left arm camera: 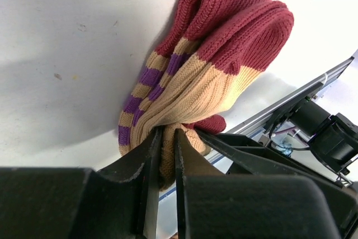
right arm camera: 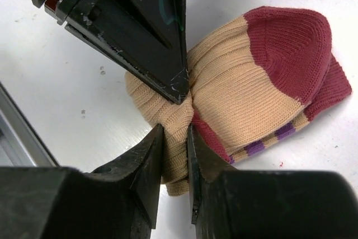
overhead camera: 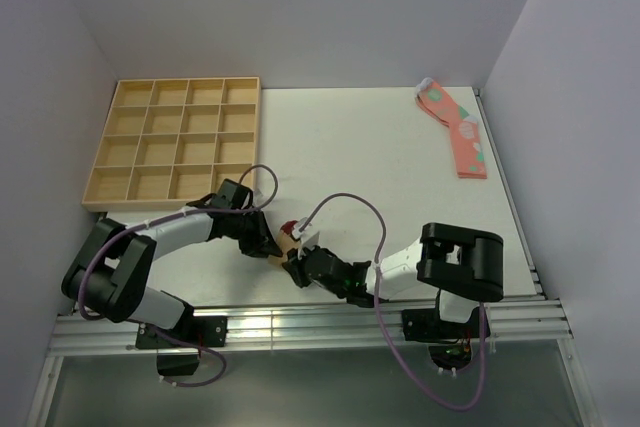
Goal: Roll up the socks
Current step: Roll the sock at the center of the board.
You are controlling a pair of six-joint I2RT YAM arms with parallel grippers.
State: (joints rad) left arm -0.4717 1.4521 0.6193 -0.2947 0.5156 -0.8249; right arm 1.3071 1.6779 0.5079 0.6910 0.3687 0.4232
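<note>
The socks [overhead camera: 289, 235] lie bunched in a tan knit bundle with dark red toe and heel and tan-and-purple stripes, near the table's front edge between both arms. In the left wrist view my left gripper [left arm camera: 167, 132] is shut on a tan fold at the near end of the socks [left arm camera: 218, 54]. From the opposite side my right gripper [right arm camera: 175, 130] is shut on another tan fold of the socks [right arm camera: 251, 76], just under the left gripper's fingers [right arm camera: 140, 32]. Seen from above, the left gripper [overhead camera: 268, 245] and right gripper [overhead camera: 296, 267] meet at the bundle.
A wooden compartment tray [overhead camera: 186, 80] stands at the back left. Salmon-pink spotted socks [overhead camera: 455, 132] lie at the back right. A metal rail [overhead camera: 300, 322] runs along the near table edge, close in front of the bundle.
</note>
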